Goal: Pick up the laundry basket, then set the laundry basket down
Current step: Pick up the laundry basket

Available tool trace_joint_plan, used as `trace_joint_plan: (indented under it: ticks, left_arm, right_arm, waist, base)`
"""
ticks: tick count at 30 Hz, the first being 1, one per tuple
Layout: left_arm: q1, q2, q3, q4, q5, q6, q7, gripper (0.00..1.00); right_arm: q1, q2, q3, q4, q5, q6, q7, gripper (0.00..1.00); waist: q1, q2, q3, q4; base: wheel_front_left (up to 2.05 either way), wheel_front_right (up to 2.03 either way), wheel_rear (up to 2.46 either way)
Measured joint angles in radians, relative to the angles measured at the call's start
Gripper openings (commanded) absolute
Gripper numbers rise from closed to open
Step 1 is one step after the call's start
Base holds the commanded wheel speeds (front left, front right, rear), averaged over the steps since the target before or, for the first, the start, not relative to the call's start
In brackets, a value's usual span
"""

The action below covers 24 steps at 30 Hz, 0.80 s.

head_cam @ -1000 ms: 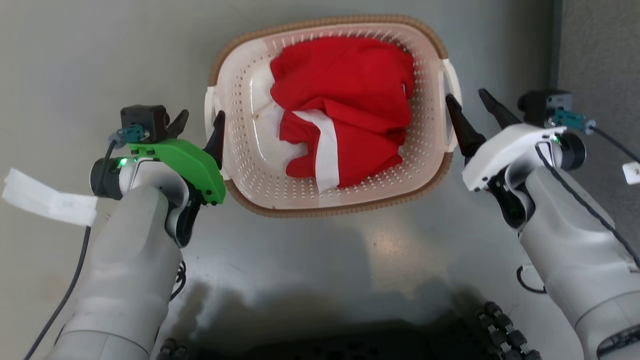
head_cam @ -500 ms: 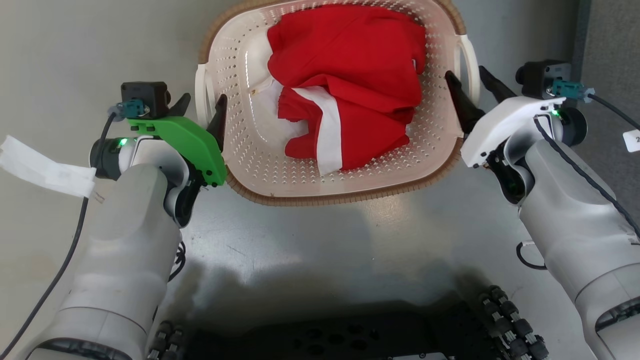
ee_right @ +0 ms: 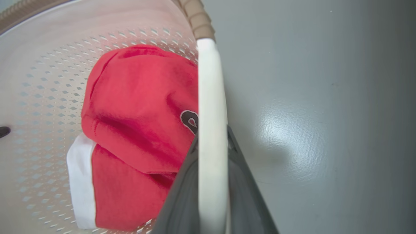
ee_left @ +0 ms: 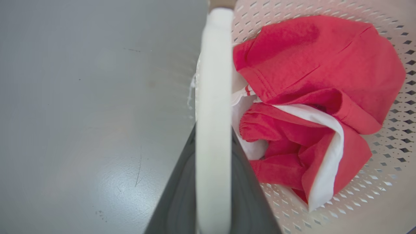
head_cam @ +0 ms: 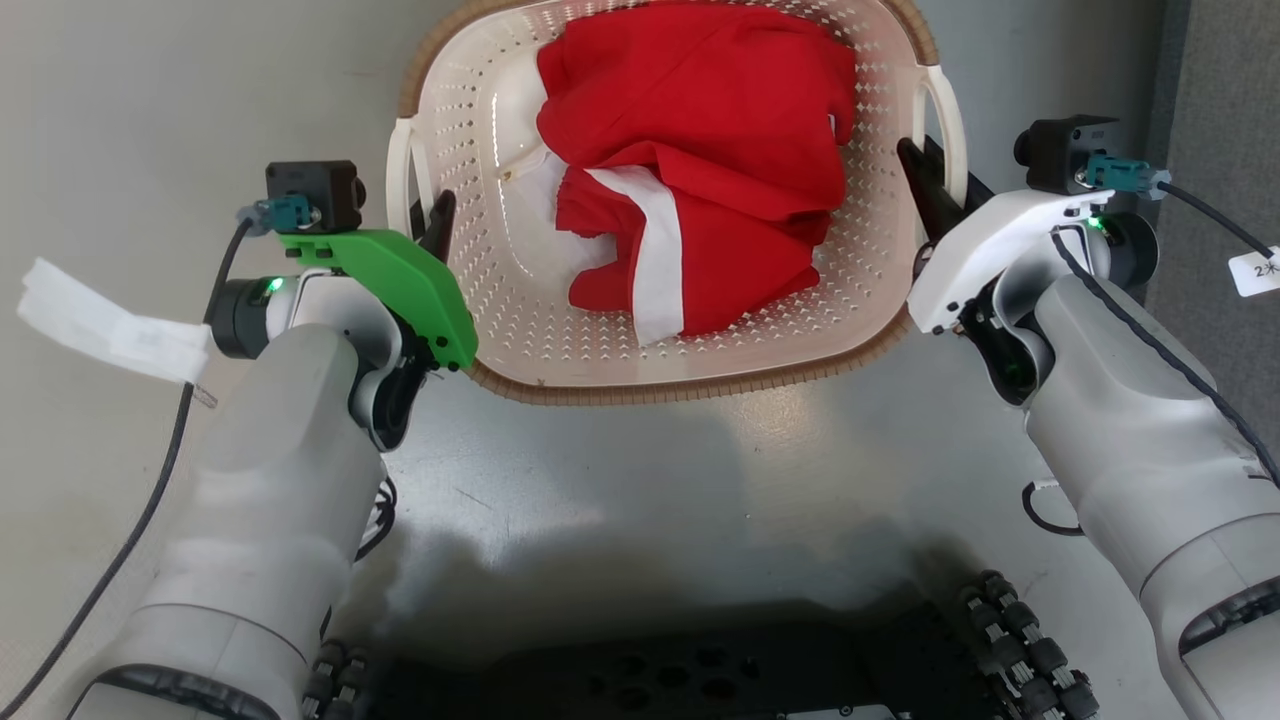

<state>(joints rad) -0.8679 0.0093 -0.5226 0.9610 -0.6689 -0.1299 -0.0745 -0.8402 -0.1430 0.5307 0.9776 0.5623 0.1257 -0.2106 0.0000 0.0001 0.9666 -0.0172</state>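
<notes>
The laundry basket (head_cam: pixel 500 300) is cream-white and perforated with a brown woven rim, and sits at the top centre of the head view over the grey floor. A red and white garment (head_cam: pixel 700 150) lies crumpled inside it. My left gripper (head_cam: pixel 425 205) is shut on the basket's left white loop handle (head_cam: pixel 400 180). In the left wrist view that handle (ee_left: pixel 213 81) runs up between the two dark fingers (ee_left: pixel 177 195). My right gripper (head_cam: pixel 925 160) is shut on the right handle (head_cam: pixel 950 110). The right wrist view has that handle (ee_right: pixel 209 97) pinched between its fingers (ee_right: pixel 247 195).
My dark wheeled base (head_cam: pixel 700 680) fills the bottom edge of the head view. A darker grey strip (head_cam: pixel 1220 100) borders the floor at the right. White tags hang from the left cable (head_cam: pixel 100 320) and the right cable (head_cam: pixel 1258 272).
Both grippers moved inward over the loop handles and closed on them. The head camera shifted, so the basket now sits higher and larger in view.
</notes>
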Motion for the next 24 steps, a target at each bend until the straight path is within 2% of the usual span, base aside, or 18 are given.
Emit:
trace_joint_plan:
  ticks: [12,24]
  left_arm:
    - [-0.009,0.003,-0.059,0.063,-0.045,0.006,-0.006,0.00]
    - [0.030,0.008,-0.101,0.105,-0.118,0.006,0.049,0.00]
  right_arm:
    - [-0.003,0.021,0.048,0.049,0.040,0.000,-0.009,0.00]
    - [0.016,0.047,0.112,0.101,0.098,-0.002,0.028,0.00]
  waist:
    - [0.0000,0.0000,-0.055,-0.002]
    - [0.0000,0.0000,-0.181,-0.020]
  base:
    - [0.00,0.00,0.00]
    - [0.00,0.00,0.00]
